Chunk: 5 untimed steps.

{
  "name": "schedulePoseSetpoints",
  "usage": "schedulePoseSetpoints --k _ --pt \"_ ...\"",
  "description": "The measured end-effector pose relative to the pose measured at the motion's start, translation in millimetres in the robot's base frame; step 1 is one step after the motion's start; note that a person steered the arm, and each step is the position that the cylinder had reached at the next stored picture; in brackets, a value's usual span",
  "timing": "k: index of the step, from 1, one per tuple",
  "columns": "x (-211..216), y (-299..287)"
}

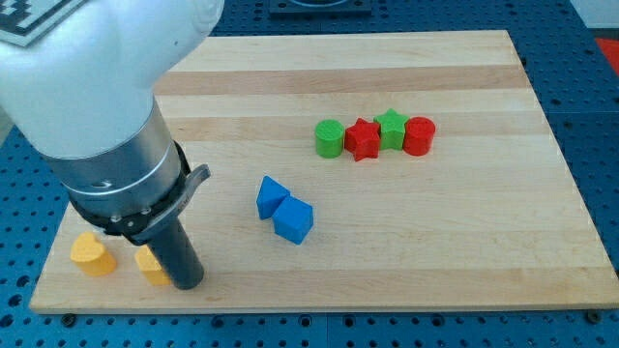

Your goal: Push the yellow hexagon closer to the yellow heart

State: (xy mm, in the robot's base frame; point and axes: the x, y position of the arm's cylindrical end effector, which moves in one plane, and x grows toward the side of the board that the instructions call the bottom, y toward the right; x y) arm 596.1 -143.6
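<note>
One yellow hexagon [150, 264] touches my tip [188, 284].

Tip [187, 283] against hexagon [152, 265], view's right side. Narrow gap to heart [92, 255], unobstructed. Blue blocks [283, 210] stand well right, off that line.

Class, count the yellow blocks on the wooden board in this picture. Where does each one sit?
2. The yellow heart lies near the view's bottom-left corner; the yellow hexagon sits just to its right, partly hidden behind my rod, with my tip at its right side. The arm could hide more.
</note>
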Motion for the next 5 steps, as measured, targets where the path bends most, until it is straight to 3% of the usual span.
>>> schedulePoseSetpoints --k 5 --pt "-22 -27"
